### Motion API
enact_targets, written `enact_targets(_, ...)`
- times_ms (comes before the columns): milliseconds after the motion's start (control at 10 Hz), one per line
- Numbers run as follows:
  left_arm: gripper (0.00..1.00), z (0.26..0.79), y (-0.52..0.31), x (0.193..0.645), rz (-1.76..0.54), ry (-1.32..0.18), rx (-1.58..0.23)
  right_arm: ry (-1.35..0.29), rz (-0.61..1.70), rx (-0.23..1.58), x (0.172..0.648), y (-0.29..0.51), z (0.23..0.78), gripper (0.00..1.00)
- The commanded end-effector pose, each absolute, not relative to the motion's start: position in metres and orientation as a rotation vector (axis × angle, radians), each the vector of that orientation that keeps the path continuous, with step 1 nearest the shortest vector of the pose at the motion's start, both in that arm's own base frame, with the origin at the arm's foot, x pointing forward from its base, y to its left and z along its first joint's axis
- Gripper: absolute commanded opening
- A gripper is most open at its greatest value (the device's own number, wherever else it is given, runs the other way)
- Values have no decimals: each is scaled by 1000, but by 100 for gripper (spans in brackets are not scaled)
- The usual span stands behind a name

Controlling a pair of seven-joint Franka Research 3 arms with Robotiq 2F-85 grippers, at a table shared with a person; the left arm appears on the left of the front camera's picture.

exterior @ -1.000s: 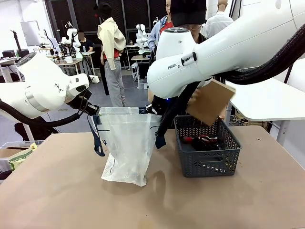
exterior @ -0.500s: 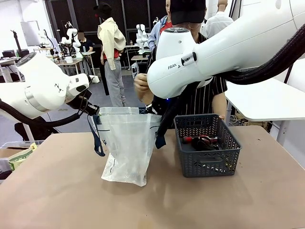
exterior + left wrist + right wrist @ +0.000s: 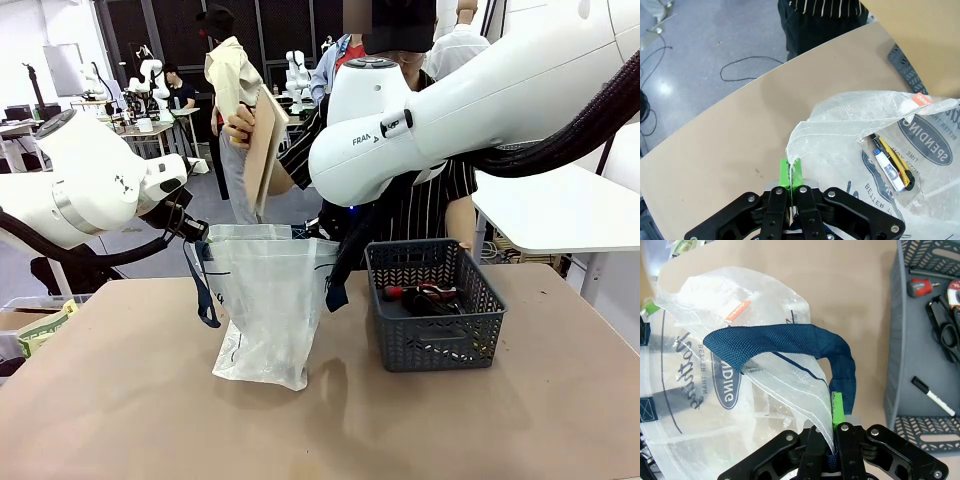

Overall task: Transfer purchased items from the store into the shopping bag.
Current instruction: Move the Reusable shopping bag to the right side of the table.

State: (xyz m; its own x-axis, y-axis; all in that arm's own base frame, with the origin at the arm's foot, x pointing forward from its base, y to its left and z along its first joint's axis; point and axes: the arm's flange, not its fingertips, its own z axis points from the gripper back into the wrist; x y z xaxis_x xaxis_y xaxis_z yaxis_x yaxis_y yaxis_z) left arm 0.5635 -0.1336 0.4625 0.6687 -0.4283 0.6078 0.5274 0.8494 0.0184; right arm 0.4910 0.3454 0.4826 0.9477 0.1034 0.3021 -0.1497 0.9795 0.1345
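Front view: the right arm reads "FRAN". The bag stands left of the basket, which holds red and black tools.

Left wrist view: the left gripper is pinched on the bag's rim. The logo reads "SPENDING", and a yellow knife lies inside the bag.

Right wrist view: the right gripper clamps the bag's rim. A marker and scissors lie in the basket.

shopping bag left of basket, items in basket, person behind table

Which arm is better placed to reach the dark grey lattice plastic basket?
Probably right: the right jaws clamp the translucent white plastic bag beside the basket; left jaws clamp its far edge.
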Motion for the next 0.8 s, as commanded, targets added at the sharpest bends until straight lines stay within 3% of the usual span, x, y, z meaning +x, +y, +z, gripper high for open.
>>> enact_targets(0,0,465,-132,561,-533,-644,-162,-291,127,174,488,342,480,0)
enact_targets(700,0,465,-132,561,-533,-644,-162,-291,127,174,488,342,480,0)
